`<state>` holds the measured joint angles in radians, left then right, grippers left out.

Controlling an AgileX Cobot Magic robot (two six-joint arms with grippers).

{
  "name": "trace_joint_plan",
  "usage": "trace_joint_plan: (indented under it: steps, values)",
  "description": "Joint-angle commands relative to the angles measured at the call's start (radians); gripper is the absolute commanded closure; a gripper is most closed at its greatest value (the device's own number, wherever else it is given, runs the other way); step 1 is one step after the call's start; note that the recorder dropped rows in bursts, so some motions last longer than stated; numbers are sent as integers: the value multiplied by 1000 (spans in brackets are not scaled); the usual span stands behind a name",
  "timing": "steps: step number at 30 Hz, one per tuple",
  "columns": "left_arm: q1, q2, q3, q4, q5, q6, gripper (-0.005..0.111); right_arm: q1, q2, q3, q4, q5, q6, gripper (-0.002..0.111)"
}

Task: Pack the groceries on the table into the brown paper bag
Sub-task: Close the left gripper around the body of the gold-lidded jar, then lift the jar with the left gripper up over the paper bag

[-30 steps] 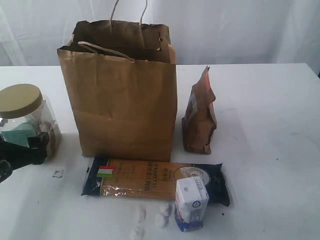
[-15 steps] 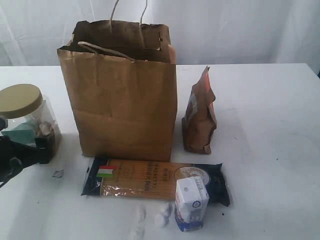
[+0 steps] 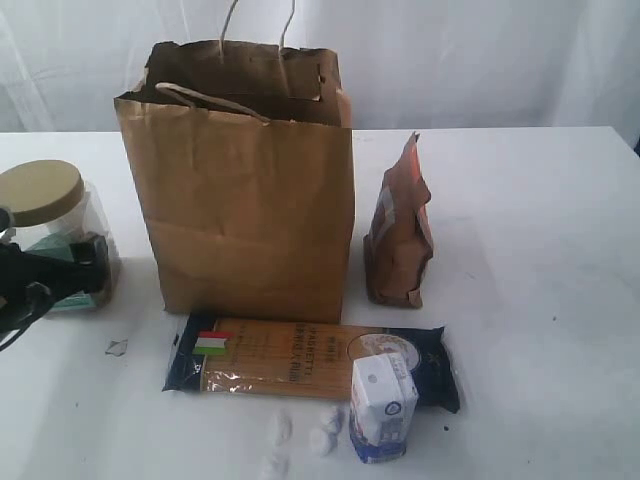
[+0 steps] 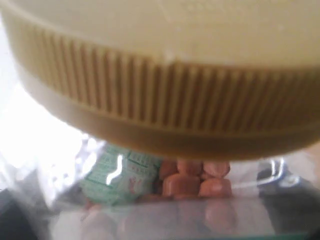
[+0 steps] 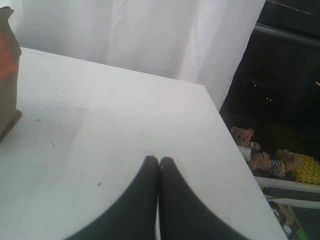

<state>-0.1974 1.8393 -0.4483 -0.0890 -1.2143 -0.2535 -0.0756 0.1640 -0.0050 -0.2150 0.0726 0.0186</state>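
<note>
The gold-lidded clear jar [image 3: 45, 195] stands at the table's [image 3: 540, 250] left edge. My left gripper [image 3: 60, 272] is open around its lower body, with one black finger [image 3: 88, 268] in front of it. In the left wrist view the jar [image 4: 165, 75] fills the picture and the fingers partly show at the lower corners. The brown paper bag [image 3: 250, 200] stands upright in the middle with its mouth open. The brown pouch [image 3: 400, 235] stands to its right. In front lie the spaghetti packet [image 3: 290, 358] and the small carton [image 3: 382, 405]. My right gripper [image 5: 159, 161] is shut and empty over bare table [image 5: 125, 125].
A few white crumpled bits [image 3: 300, 440] lie by the carton near the front edge. A small scrap [image 3: 116, 347] lies left of the packet. The pouch [image 5: 7, 75] shows at the edge of the right wrist view. The table's corner and dark floor lie beyond it.
My left gripper has slid toward the table's far side, further round the jar. The jar's lid now sits slightly higher in the exterior view. Nothing else has moved.
</note>
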Motion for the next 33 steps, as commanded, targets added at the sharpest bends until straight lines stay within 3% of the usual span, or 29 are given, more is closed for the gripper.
trace_joint_plan:
  steps: [1,5,8,14,17,33]
  values:
    - [-4,10,-4,-17,-7,-11,2,-5,-4,5,-1,-5,5,108]
    - [-4,10,-5,-21,-7,-11,5,-5,-4,5,-1,-5,5,108]
    - [-4,10,-5,-26,-7,-11,21,-5,-4,5,-1,-5,5,108]
    - [-4,10,-5,-26,-7,-1,83,-5,-4,5,-1,-5,5,108]
    - [-4,10,-5,-26,-7,-1,105,-5,-4,5,-1,-5,5,108]
    - [-4,-74,-5,-139,-7,0,107,-5,-4,5,-1,-5,5,108]
